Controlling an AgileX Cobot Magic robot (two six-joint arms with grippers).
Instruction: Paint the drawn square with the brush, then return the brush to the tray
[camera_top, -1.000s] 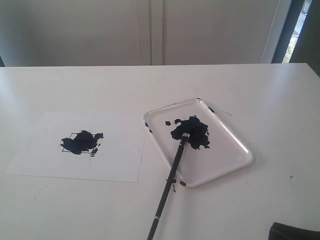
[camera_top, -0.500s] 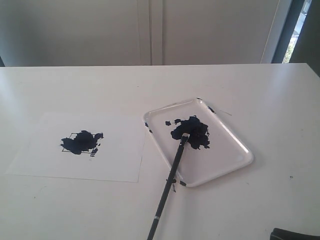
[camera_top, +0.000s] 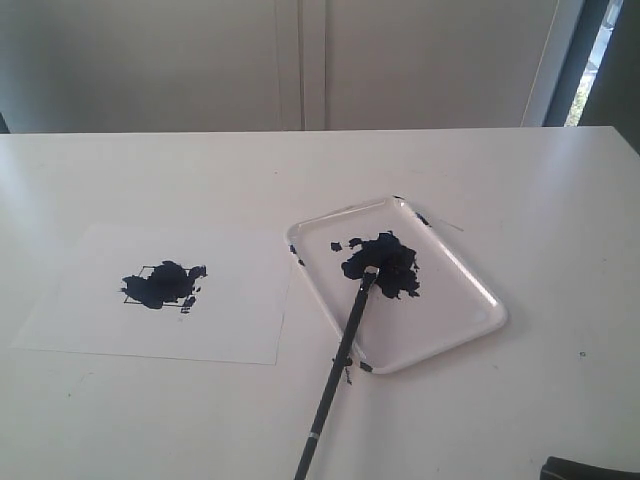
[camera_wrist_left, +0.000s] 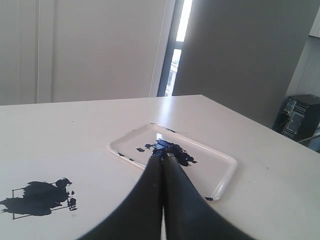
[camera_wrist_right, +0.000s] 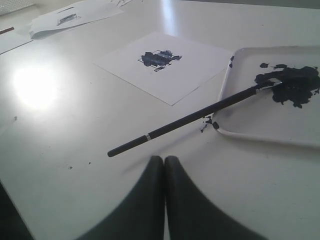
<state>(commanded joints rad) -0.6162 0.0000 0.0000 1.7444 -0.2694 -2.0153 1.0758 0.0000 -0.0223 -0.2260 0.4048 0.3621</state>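
Observation:
The brush (camera_top: 338, 370) lies free, its dark tip in the blue-black paint puddle (camera_top: 383, 265) on the white tray (camera_top: 470, 285) and its black handle slanting over the tray's near rim onto the table. On the paper (camera_top: 230, 330) to the left, the drawn square (camera_top: 160, 286) carries a dark paint blotch. In the right wrist view my right gripper (camera_wrist_right: 164, 159) is shut and empty, a short way off the handle end of the brush (camera_wrist_right: 195, 119). The left gripper (camera_wrist_left: 162, 157) is shut and empty, hanging over the table and pointing towards the tray (camera_wrist_left: 225, 175).
A dark piece of the right arm (camera_top: 590, 468) shows at the bottom right corner of the exterior view. Small paint flecks mark the tray rim and the table beside it (camera_top: 350, 372). More paper sheets (camera_wrist_right: 70, 17) lie at the far side in the right wrist view.
The dark piece of the right arm at the bottom right has sunk a little lower out of the exterior view. Brush, tray and paper have not moved.

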